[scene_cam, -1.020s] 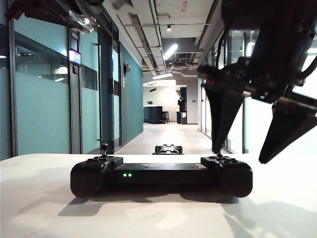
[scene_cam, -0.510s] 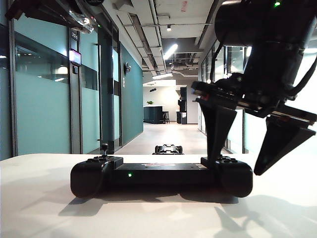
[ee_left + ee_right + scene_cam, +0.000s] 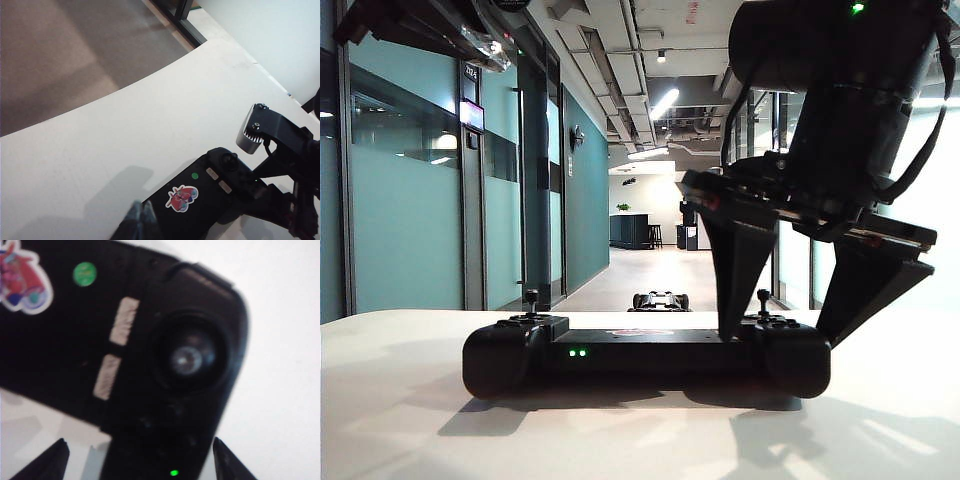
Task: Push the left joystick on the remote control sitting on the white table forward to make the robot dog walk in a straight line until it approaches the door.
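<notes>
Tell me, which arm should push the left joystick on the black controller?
Probably the left. The left gripper hangs, shut, by the remote control's left half, the left joystick's side. The open right gripper straddles the far right end.

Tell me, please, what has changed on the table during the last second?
The right tool, open, has come down and shifted leftward until its two fingers straddle the right end of the remote control; it grips nothing. The remote control, the left joystick and the robot dog in the corridor have not moved. The left tool shows only its fingertips.
</notes>
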`<state>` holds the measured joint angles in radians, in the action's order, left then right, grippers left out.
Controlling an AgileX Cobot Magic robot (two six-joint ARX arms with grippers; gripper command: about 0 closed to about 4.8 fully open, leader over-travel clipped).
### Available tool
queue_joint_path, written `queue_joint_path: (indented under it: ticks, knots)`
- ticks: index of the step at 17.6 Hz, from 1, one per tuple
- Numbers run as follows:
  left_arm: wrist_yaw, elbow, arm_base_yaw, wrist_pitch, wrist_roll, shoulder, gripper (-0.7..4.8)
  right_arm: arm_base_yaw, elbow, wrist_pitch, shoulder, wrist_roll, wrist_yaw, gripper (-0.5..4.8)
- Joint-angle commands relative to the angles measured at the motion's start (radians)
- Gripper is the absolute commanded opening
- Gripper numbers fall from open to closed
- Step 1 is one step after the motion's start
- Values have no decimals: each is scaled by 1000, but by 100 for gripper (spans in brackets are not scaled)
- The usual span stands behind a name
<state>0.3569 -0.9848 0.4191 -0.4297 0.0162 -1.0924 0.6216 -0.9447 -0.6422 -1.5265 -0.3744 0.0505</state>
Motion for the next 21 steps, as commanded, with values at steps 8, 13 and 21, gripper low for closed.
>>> queue_joint_path:
  ticks: [8,13,21]
  knots:
    - [7,-6,1,12,-5,3,-5,0,-6,12,-41,-3,5,396]
    - [7,-6,1,12,-5,3,-5,0,-6,15,-49,-3,-7,355]
    - [7,-6,1,12,-5,3,-5,3,-6,12,-58,-3,-7,258]
